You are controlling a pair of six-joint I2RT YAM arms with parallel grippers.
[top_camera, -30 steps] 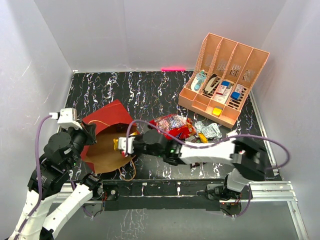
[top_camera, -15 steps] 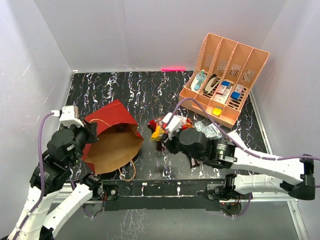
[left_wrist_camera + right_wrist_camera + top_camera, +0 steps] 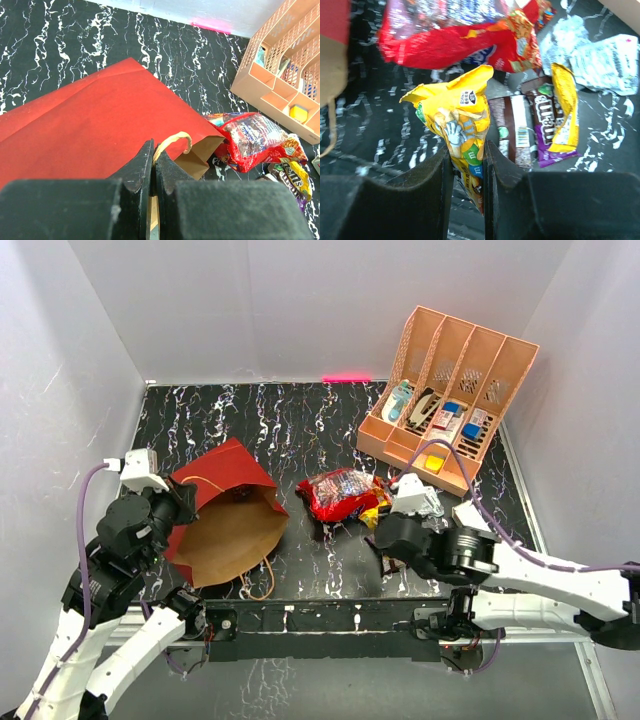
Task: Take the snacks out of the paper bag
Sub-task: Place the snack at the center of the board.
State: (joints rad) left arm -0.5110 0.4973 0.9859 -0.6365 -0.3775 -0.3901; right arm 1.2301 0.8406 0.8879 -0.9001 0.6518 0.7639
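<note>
Candy packet (image 3: 462, 120), yellow and crinkly, hangs pinched lengthwise in the right tool (image 3: 468, 150), right of the red paper bag (image 3: 225, 530), beside the shiny red packet (image 3: 340, 495); left tool (image 3: 152, 165) clamps the tan cord handle (image 3: 172, 140).

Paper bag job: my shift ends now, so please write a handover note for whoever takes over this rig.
Left gripper: shut on the paper bag by its cord handle; bag on its side.
Right gripper: shut on a yellow packet near the pile.
Out: red packet, silvery packets, candy bars, on the table.
Left: set the yellow packet down; check inside the bag.
</note>
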